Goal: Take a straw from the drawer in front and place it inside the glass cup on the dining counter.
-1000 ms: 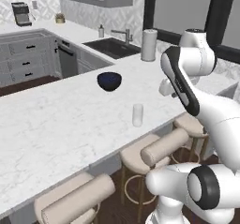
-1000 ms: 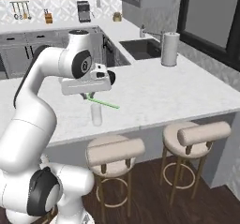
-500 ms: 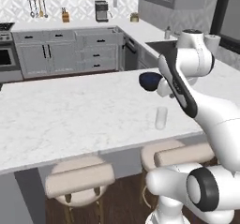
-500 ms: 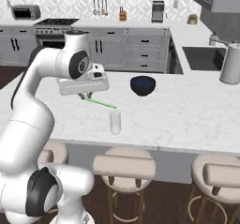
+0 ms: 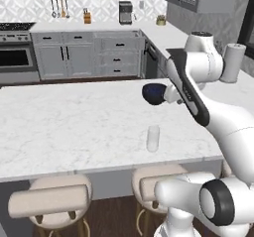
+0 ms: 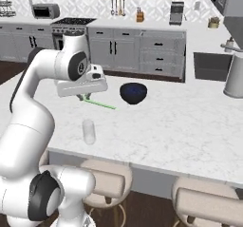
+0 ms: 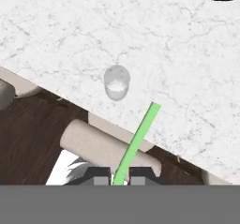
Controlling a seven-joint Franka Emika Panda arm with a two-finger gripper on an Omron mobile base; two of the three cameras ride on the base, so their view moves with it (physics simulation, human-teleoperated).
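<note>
The tool [image 7: 121,180] is clamped tight on the straw [image 7: 136,141], its two dark tips pinching the lower end so the thin green shaft juts out ahead of them. From the right base view the straw [image 6: 98,103] lies nearly level, sticking out sideways from under the tool [image 6: 81,98], above the table [image 6: 190,126] and clear of it.

The step in hand looks like the carry: the straw is already out of the drawer and the tool hangs over the near edge of the table, not yet at the drop. The glass cup [image 7: 116,82] stands upright near that edge, past the straw's free end and off to one side of its line. In the right base view the glass cup [image 6: 88,131] sits just below and in front of the tool, on the stool [image 6: 107,178] side of it; the dark blue bowl [image 6: 133,92] lies farther in.

Next, the straw probably needs tipping toward upright, its free end brought over the cup's mouth, then lowered in before letting go.
</note>
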